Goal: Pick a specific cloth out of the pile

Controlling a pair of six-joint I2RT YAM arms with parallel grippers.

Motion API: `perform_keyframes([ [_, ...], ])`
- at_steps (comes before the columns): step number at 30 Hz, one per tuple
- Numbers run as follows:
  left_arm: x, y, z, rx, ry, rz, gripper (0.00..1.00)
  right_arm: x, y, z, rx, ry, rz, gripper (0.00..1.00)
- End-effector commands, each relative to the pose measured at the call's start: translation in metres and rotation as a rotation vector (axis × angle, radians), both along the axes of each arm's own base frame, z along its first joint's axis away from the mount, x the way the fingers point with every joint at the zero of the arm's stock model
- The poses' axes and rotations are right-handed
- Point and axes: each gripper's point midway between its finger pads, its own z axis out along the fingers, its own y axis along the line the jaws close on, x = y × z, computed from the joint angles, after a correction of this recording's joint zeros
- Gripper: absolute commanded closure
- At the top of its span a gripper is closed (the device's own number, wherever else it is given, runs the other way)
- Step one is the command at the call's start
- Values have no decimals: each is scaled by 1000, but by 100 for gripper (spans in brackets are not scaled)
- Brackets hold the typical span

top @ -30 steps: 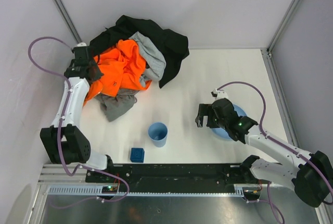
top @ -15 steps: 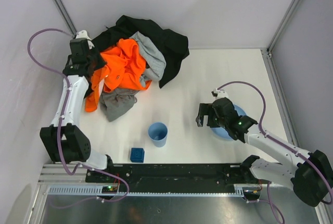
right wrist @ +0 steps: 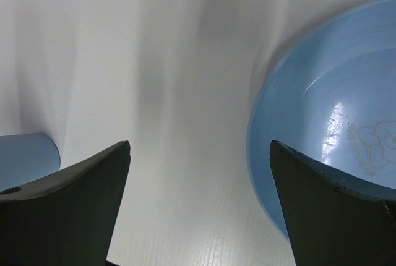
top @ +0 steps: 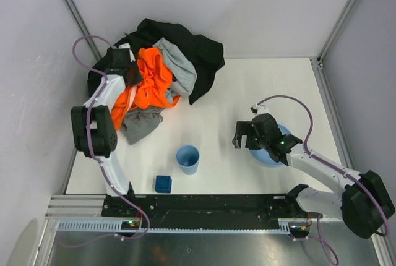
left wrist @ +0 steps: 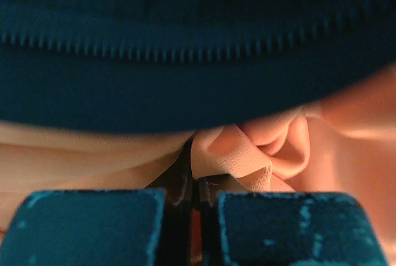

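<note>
The pile (top: 185, 43) lies at the back left: a large black garment, a bright orange cloth (top: 151, 83) and a pale grey one (top: 179, 65). The cloth (top: 139, 124), medium-dark grey, lies at the pile's near edge, partly under the orange one. My left gripper (top: 128, 67) is over the pile's left side, shut on a fold of the orange cloth (left wrist: 247, 154), with its jaws (left wrist: 198, 182) closed under the black garment's zipper (left wrist: 185, 37). My right gripper (top: 241, 137) is open and empty above the table, next to the blue plate (top: 275, 148).
A blue cup (top: 187, 158) stands mid-table, with its edge in the right wrist view (right wrist: 25, 158). A small blue cube (top: 163, 183) sits near the front edge. The blue plate (right wrist: 334, 117) is to the right of my right fingers. Walls close in behind and left of the pile.
My left gripper has moved back and to the right over the pile, dragging the orange cloth with it. The right arm has barely moved.
</note>
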Motion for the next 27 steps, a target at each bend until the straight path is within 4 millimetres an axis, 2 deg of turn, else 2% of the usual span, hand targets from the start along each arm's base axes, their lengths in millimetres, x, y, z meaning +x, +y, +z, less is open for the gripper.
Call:
perform_keyframes([
  [1,34,23,-17,58,3,93,99,7,9,0,36,-9,20,1],
  [5,52,37,-63,-6,124,124,99,7,15,-5,50,11,29,1],
  [7,54,41,-89,-66,230,129,99,7,18,-6,59,15,34,1],
  [10,49,38,-128,-165,370,112,99,8,20,-6,69,17,37,1],
  [14,31,38,-150,-211,457,126,99,9,25,-1,87,12,45,1],
  [17,22,38,-146,-207,472,126,97,9,27,4,91,5,50,1],
  [20,18,37,-125,-203,445,114,90,7,29,11,98,-5,57,1],
  [22,17,36,-102,-203,406,106,71,6,32,14,105,-10,61,1],
  [25,14,35,-65,-203,344,98,34,4,37,19,121,-16,69,1],
  [27,9,34,-43,-197,309,101,17,3,41,22,129,-21,74,1],
])
